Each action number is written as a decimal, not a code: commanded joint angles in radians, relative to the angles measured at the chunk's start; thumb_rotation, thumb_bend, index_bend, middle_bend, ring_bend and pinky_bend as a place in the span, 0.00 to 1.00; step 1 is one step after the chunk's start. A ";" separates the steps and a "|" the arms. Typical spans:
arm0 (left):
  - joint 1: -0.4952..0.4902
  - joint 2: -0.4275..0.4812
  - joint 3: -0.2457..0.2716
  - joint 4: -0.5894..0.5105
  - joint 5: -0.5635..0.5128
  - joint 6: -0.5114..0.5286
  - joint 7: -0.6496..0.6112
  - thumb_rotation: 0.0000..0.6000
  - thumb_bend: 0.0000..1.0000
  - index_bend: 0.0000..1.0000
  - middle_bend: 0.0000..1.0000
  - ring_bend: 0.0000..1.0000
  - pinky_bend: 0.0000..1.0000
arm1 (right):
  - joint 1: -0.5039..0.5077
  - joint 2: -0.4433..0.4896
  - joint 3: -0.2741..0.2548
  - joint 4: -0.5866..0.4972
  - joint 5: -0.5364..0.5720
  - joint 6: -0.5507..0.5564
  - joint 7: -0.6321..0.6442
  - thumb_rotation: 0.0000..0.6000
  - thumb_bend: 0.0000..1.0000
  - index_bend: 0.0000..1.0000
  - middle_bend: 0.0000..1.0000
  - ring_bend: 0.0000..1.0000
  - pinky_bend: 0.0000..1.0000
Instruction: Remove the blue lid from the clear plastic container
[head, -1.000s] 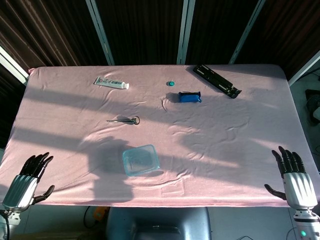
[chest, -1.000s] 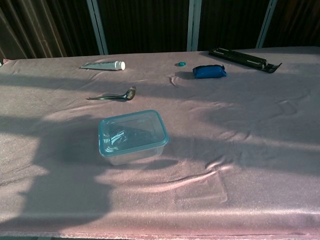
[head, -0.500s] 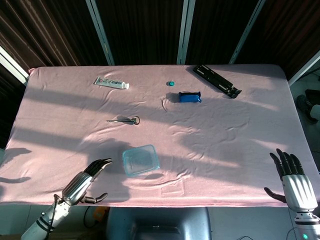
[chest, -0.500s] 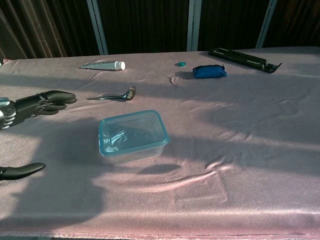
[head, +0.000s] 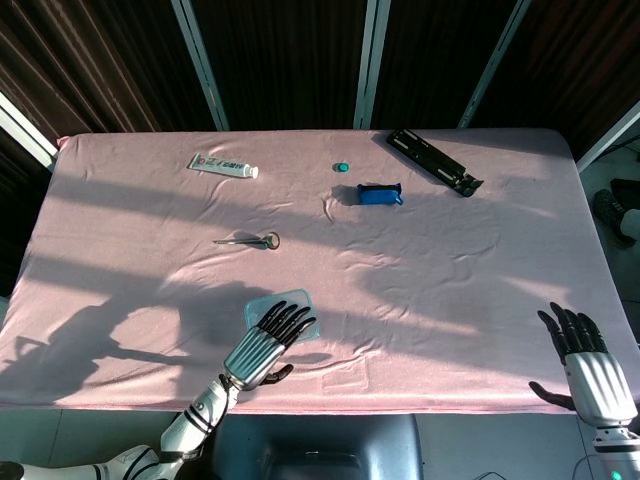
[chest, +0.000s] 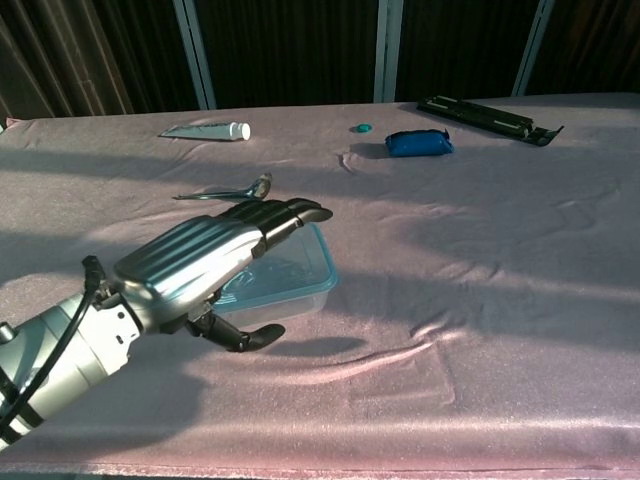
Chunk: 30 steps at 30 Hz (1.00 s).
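Now left hand (chest: 205, 262) flat above the blue lid (chest: 318, 262), fingers (chest: 290, 212) extended, holding nothing; right hand (head: 588, 367) spread, idle.

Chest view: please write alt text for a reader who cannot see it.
The robot's left hand, fingers extended, hovers over a clear plastic container with a blue lid still on, on a pink tablecloth. Farther back lie a spoon, a tube, a blue pouch and a black bar.

The left hand (chest: 205, 262) hovers over the container (chest: 300, 270); spoon (head: 248, 240) behind it, right hand (head: 585, 368) far right.
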 joint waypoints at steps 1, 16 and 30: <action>-0.027 -0.018 -0.043 0.031 -0.081 -0.037 0.017 1.00 0.25 0.00 0.00 0.00 0.00 | -0.002 0.005 0.001 0.002 0.000 -0.001 0.007 1.00 0.17 0.00 0.00 0.00 0.00; -0.061 0.017 -0.096 -0.016 -0.337 -0.134 0.115 1.00 0.24 0.00 0.00 0.00 0.06 | -0.012 0.008 0.015 0.002 0.000 0.009 0.026 1.00 0.17 0.00 0.00 0.00 0.00; -0.089 0.039 -0.106 -0.040 -0.464 -0.146 0.139 1.00 0.28 0.00 0.32 0.36 0.36 | -0.009 0.011 0.012 0.005 -0.022 0.000 0.036 1.00 0.17 0.00 0.00 0.00 0.00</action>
